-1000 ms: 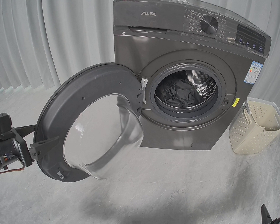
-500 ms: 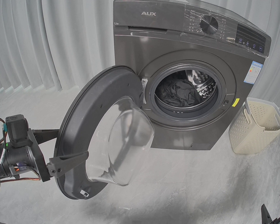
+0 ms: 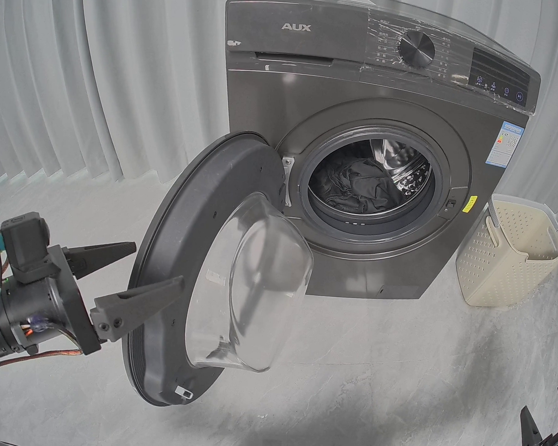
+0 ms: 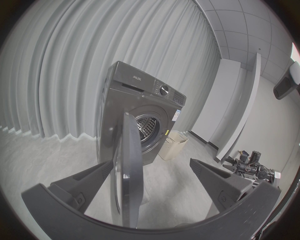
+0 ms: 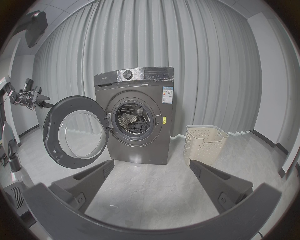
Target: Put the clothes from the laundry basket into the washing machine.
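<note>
The left gripper (image 3: 157, 264) has its jaws spread wide, straddling the free rim of the door (image 3: 185, 227), one finger to each face. The dark clothes (image 3: 356, 184) lie in the drum of the washing machine (image 3: 267, 101), and the laundry basket (image 3: 508, 259) beside it looks empty. To shut it well, I'd push with the outer finger flat, following the hinge's arc until the latch catches.

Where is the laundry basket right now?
In the head view the laundry basket stands on the floor at the robot's right, close beside the lower right corner of the washing machine.
</note>
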